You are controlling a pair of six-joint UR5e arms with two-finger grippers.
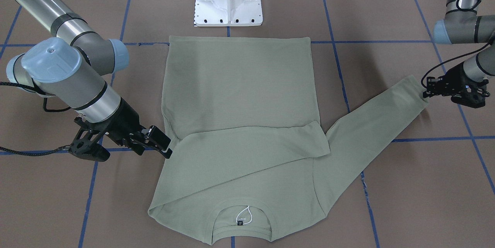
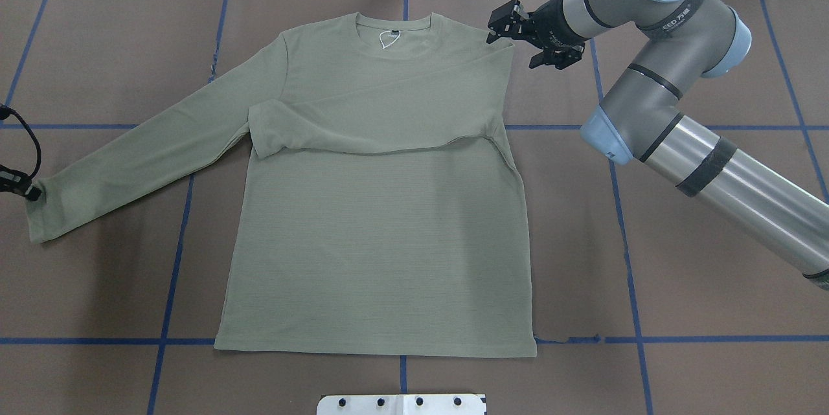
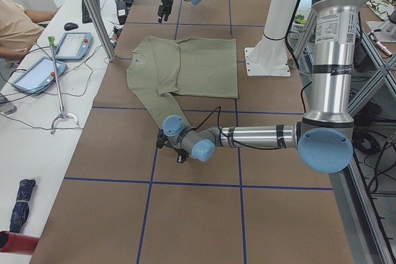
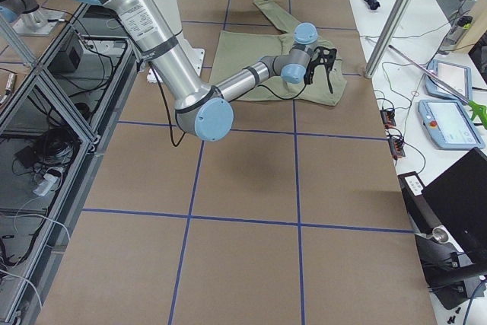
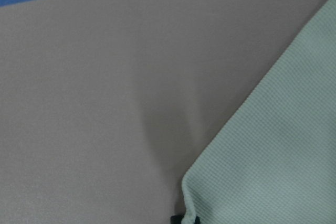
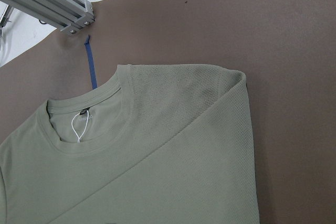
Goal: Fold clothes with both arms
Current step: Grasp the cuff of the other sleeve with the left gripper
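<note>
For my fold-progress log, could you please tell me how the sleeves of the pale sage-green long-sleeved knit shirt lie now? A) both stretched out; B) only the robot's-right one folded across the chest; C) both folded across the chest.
B: on the sage-green shirt, the robot's-right sleeve lies across the chest; the other sleeve stretches out to the left end effector.

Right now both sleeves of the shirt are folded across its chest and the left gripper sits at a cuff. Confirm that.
Not quite. Only one sleeve of the shirt is folded across its chest. The other sleeve lies stretched out to the side, and the left gripper sits at its cuff. The overhead exterior view shows it.
</note>
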